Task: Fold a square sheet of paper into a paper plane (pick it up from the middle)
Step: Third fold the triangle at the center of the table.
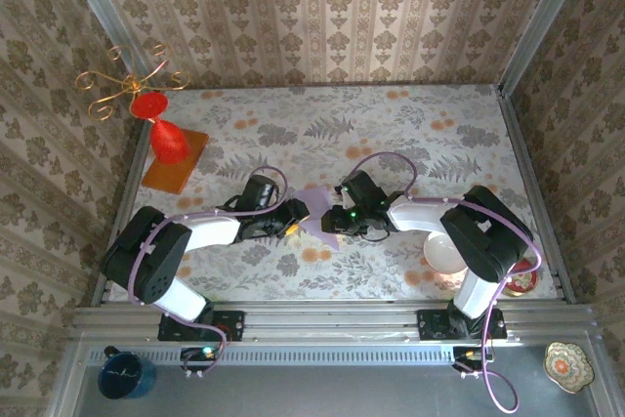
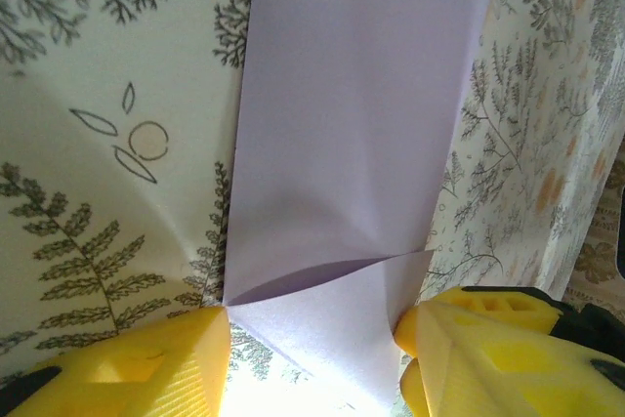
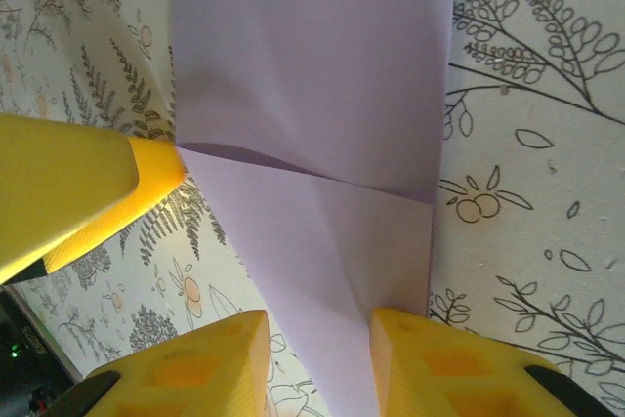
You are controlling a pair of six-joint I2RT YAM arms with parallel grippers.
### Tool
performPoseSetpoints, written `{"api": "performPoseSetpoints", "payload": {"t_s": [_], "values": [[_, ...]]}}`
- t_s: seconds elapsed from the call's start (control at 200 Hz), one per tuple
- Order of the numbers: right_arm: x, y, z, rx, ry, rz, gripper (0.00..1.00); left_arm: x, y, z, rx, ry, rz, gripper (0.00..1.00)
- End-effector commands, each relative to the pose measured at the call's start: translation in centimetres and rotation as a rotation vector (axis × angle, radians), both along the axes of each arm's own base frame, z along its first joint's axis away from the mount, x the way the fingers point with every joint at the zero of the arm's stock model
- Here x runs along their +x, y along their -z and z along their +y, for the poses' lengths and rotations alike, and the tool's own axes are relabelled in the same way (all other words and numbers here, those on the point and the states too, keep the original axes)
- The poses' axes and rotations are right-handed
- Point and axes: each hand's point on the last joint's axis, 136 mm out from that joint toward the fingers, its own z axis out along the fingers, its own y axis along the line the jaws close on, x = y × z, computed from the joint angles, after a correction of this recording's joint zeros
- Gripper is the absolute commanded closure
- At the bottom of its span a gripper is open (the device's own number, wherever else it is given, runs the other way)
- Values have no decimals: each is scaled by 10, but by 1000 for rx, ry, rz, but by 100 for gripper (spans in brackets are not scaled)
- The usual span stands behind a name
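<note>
The pale lilac square sheet of paper [image 1: 320,210] [image 2: 342,144] [image 3: 312,95], one flap creased over, lies mid-table on the fern-printed tablecloth [image 1: 391,134]. A red cone-shaped vase [image 1: 168,140] on an orange square mat [image 1: 166,179] stands well apart at the far left. The left gripper [image 1: 293,225] [image 2: 312,324] and the right gripper [image 1: 338,214] [image 3: 312,324] meet over the sheet, each with its jaws parted astride it and gripping nothing.

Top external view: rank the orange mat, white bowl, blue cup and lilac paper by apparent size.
1. orange mat: largest.
2. blue cup and white bowl: these look alike, so not ranked.
3. lilac paper: smallest visible patch, but partly hidden, so unsure.
</note>
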Motion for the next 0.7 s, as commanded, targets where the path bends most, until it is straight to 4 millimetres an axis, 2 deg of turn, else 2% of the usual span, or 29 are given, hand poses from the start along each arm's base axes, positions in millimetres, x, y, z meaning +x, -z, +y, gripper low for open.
{"api": "performPoseSetpoints", "payload": {"t_s": [0.0,0.17,0.505,0.695], "values": [[-1,12,-7,-23,25,25,66,0,1,-3,-2,-14,26,46],[-3,16,-10,-28,26,31,66,1,1,-5,-3,-15,36,47],[-3,20,-14,-33,31,34,67,10,-16,-18,-78,27,-13,58],[-3,21,-16,-36,36,34,67,13,-13,-14,-110,93,3,62]]}}
